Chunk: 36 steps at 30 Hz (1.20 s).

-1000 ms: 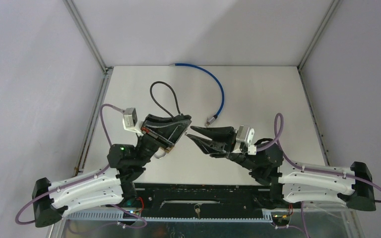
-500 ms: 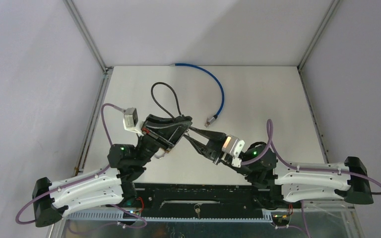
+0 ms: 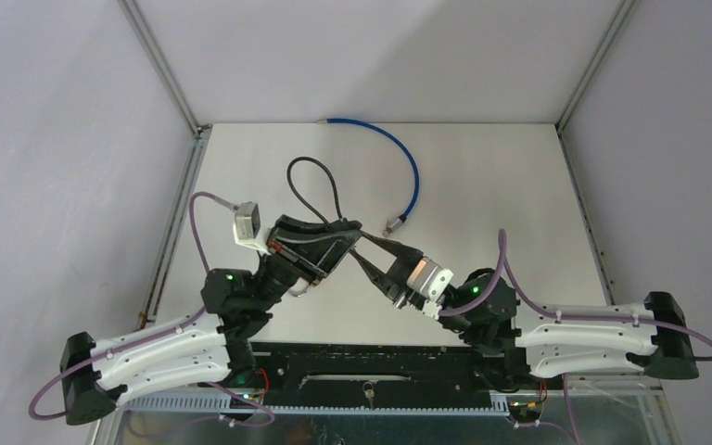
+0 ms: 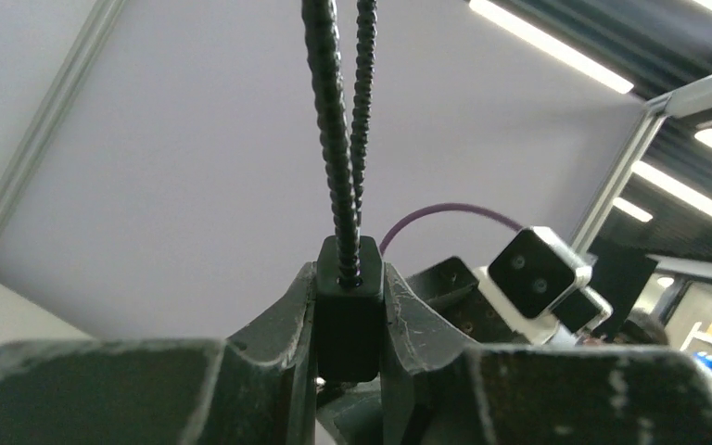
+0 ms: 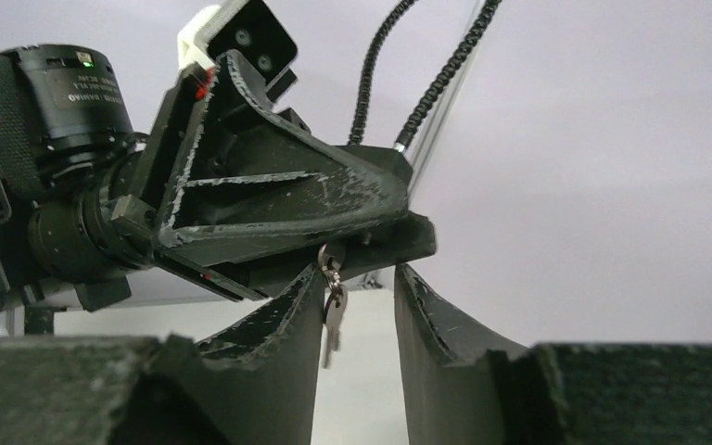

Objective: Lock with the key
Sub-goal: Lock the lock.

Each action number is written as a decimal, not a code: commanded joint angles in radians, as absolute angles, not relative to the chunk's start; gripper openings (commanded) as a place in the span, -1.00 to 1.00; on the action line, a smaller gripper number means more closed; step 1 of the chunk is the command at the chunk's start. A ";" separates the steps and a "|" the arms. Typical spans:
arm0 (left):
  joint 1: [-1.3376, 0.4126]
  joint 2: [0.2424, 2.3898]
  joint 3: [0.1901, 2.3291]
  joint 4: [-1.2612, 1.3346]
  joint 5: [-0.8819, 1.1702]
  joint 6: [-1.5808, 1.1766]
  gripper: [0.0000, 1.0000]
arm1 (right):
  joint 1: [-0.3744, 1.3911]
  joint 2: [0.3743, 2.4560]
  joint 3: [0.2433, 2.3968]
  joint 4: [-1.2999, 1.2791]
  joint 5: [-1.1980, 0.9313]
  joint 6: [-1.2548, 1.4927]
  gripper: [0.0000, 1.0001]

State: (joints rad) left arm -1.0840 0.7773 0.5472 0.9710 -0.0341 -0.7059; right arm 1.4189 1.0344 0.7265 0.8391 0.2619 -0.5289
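The left tool (image 3: 349, 230) is clamped on the black lock (image 4: 349, 306), held above the middle of the surface (image 3: 501, 185), with the lock's black cable (image 3: 311, 181) looping toward the far side. A small key (image 5: 332, 320) hangs from the lock's underside. The right tool (image 3: 360, 247) has its fingers apart on either side of the key. A blue cable (image 3: 411, 171) lies farther back.

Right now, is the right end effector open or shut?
Open: the right end effector has its fingers apart, the key hanging between them.
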 commanded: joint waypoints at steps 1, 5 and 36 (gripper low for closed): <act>-1.081 0.730 0.623 0.844 0.024 -0.599 -1.00 | 1.421 0.935 0.769 0.750 0.313 -0.505 -0.24; -1.081 0.671 0.685 0.622 0.043 -0.448 -1.00 | 1.400 0.828 0.769 0.631 0.282 -0.403 -0.11; -1.080 0.800 0.856 0.287 0.523 -0.245 -0.98 | 1.077 0.753 0.945 0.361 -0.328 0.171 -0.50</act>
State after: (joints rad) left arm -1.0840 0.7994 0.7895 0.2649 0.4870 -0.2680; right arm 1.0821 0.7570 0.9081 0.3317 -0.3157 0.1520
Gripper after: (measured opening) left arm 0.254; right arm 0.335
